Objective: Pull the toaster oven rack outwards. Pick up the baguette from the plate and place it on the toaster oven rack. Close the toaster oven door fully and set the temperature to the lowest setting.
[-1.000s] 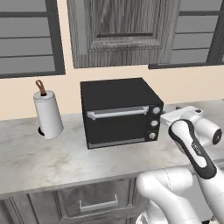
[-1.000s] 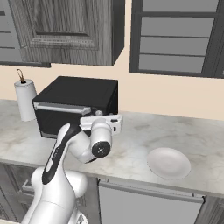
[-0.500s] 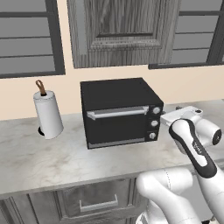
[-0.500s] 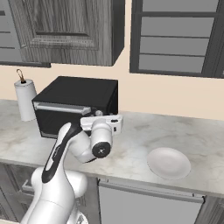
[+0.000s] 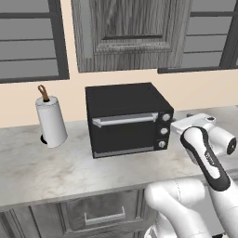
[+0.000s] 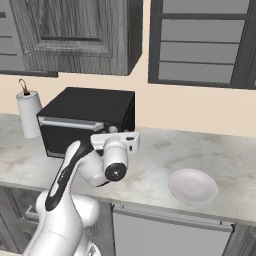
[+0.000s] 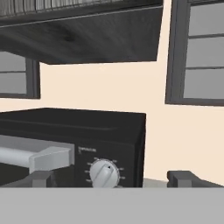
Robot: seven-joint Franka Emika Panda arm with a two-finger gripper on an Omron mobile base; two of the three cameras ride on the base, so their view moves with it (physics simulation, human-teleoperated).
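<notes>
Meanwhile, nothing had shifted: my fingers [image 7: 112, 179] hung fully spread and empty before the black boxy toaster oven [image 5: 126, 118] on the worktop [image 5: 56, 162], its door [image 5: 126, 131] unopened.

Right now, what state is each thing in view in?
toaster oven: upright on the counter, closed.
door: shut, handle untouched.
plate: bare, right of the oven.
paper towel roll: upright, left of the oven.
gripper: open, facing the top knob.
</notes>
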